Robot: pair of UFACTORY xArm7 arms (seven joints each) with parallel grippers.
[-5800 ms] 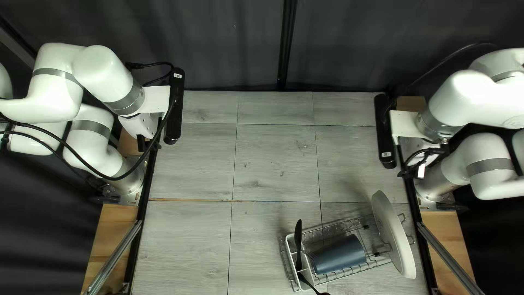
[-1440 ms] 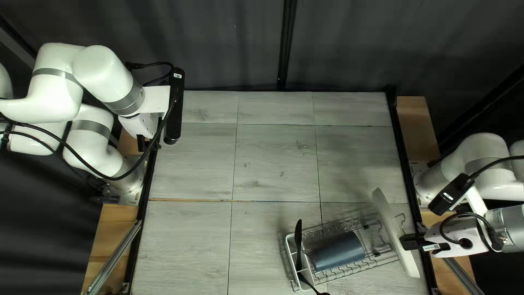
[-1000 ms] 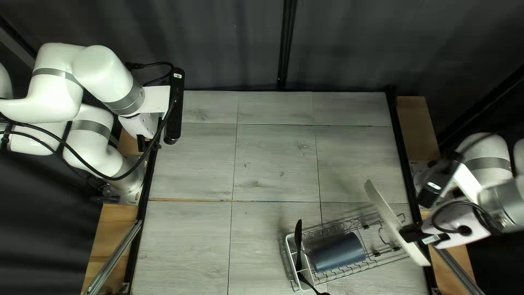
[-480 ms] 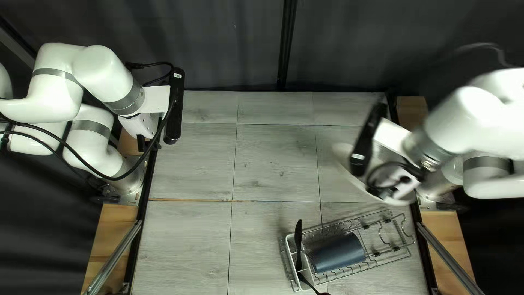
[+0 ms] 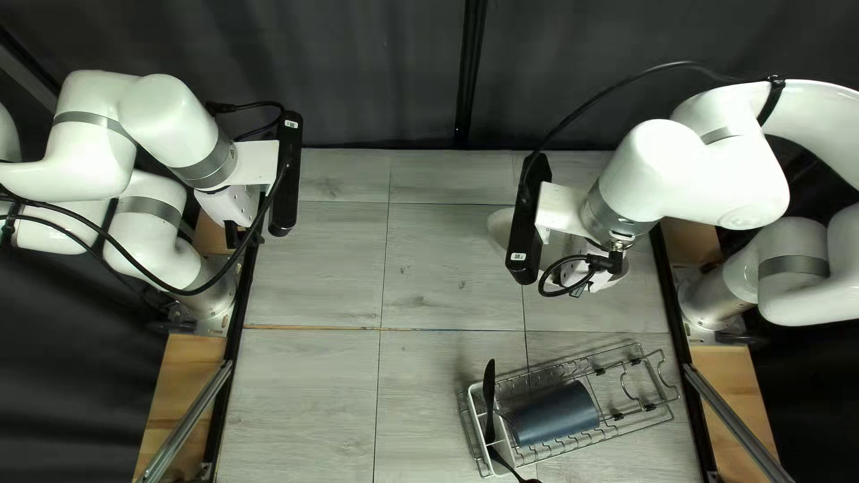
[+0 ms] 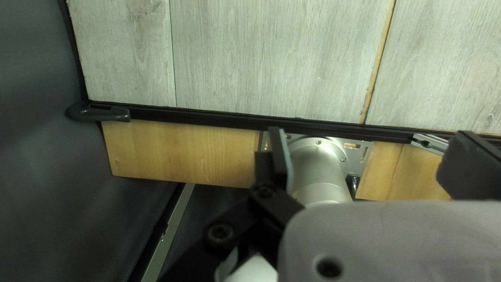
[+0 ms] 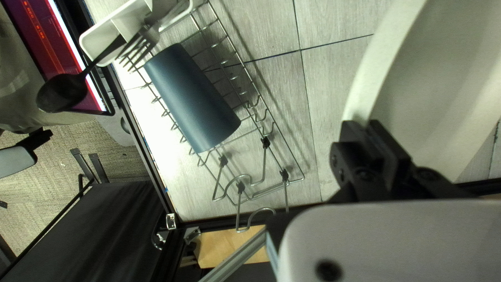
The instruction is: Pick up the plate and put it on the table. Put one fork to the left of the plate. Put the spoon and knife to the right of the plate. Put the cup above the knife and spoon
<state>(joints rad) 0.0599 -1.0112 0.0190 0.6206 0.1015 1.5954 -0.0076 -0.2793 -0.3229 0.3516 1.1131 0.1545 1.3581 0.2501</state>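
Near the worktop's (image 5: 447,259) far right corner, the right gripper (image 5: 586,270), reaching inward, pinches the plate's (image 5: 499,229) rim (the left gripper (image 5: 234,234) gapes wide).

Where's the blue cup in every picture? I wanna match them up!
Top left view: the blue cup lies in the wire dish rack, toward the bottom right.
Left wrist view: not in it.
Right wrist view: in the same rack, next to the fork.
Shared by all three: the gray plank tabletop.
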